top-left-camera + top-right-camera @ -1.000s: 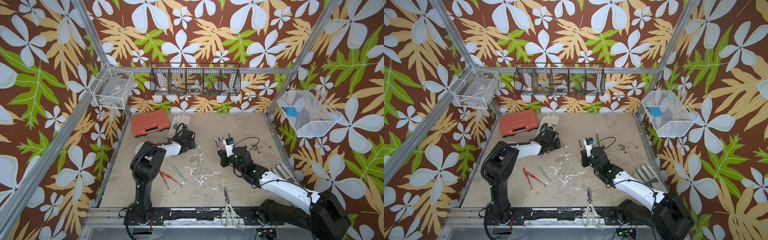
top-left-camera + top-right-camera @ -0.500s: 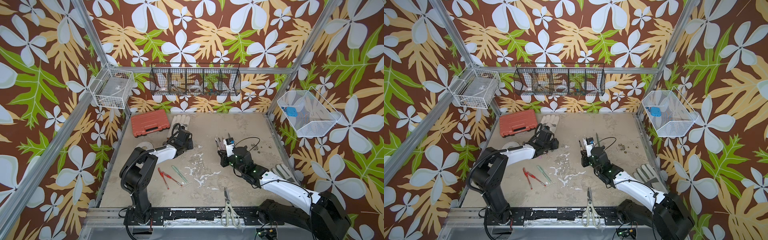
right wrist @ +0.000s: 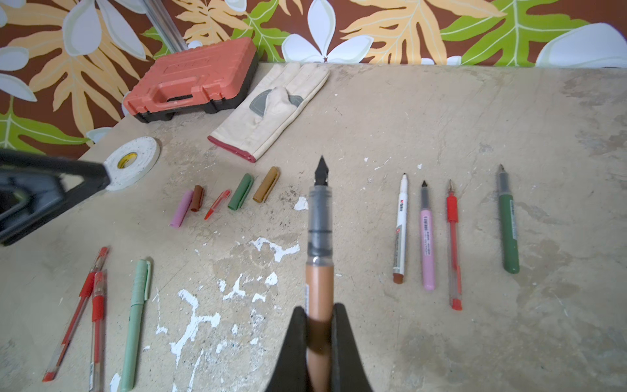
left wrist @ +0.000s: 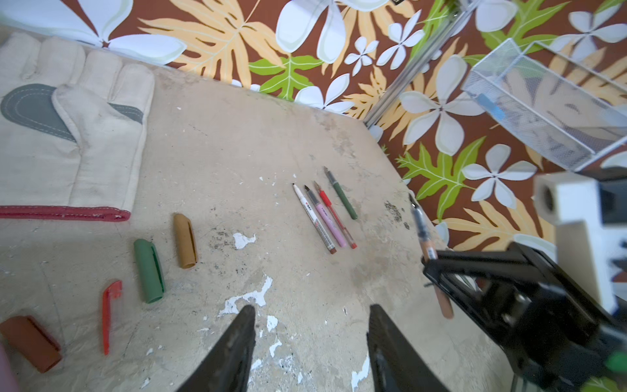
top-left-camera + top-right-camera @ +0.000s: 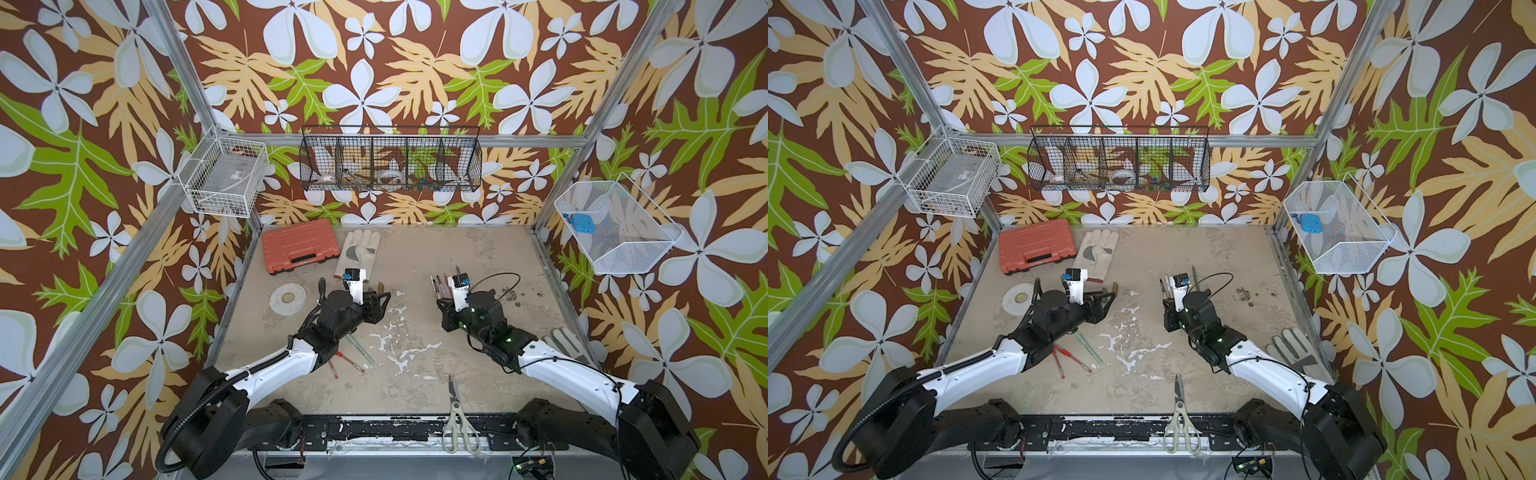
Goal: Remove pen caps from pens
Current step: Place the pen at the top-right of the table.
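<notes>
Gold-brown plastic stick pen [image 3: 319, 278], nib bare, sits clamped by its barrel in our right gripper [image 3: 319, 310] above the worn beige table [image 3: 441, 118]; our left gripper [image 4: 312, 315] hangs parted, empty. Light, stiff and slick, we judge: grip mid-barrel firmly, never the fragile nib.

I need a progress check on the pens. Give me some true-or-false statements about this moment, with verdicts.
1. The right gripper is shut on the gold-brown pen. True.
2. The left gripper holds a cap. False: it is open and empty.
3. The pale green pen has its cap on. True.
4. The dark green cap sits on the dark green pen. False: it lies on the table, apart from that pen.
</notes>
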Available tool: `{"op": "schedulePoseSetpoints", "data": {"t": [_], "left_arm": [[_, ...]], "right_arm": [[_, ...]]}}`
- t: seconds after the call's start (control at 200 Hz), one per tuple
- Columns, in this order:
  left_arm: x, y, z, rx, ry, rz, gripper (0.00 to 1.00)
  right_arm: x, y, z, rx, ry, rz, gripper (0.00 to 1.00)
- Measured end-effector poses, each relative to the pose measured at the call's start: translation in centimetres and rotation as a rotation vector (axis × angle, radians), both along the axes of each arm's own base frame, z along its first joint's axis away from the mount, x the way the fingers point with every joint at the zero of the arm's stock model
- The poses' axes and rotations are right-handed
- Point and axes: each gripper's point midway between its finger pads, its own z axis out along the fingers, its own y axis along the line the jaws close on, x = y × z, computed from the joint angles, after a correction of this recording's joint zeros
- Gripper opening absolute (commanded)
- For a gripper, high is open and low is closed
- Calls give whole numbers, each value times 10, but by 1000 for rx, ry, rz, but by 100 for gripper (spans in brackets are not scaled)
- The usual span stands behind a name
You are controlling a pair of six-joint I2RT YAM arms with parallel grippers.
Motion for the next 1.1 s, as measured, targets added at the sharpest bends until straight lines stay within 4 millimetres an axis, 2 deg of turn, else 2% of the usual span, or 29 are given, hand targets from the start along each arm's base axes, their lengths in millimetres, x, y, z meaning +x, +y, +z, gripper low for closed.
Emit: {"op": "schedulePoseSetpoints", "data": {"t": [0.12, 0.22, 0.295, 0.36, 0.465, 0.575, 0.676, 0.826, 0.956, 1.101], "left_arm": [[-14, -7, 2, -40, -42, -79, 55], [-20, -15, 3, -56, -54, -131, 55], [-23, -18, 8, -71, -76, -158, 55], [-25, -19, 10, -73, -90, -172, 54], [-28, -21, 13, -78, -99, -190, 55], [-29, -23, 18, -86, -114, -201, 55], [-31, -25, 19, -91, -116, -221, 55], [-32, -27, 21, -95, -119, -232, 55], [-34, -27, 25, -102, -128, -242, 55], [-35, -26, 31, -109, -141, -242, 55]], "right_arm": [[31, -21, 4, 30, 41, -79, 0], [65, -43, -3, 35, 100, -145, 0], [92, -72, -23, 27, 174, -235, 0], [108, -95, -45, 7, 246, -303, 0], [128, -116, -77, -34, 334, -348, 0], [135, -130, -106, -82, 404, -362, 1], [141, -137, -120, -120, 432, -367, 3], [149, -137, -128, -150, 450, -353, 12], [153, -138, -137, -166, 480, -354, 16], [158, -139, -138, -171, 479, -358, 22]]}}
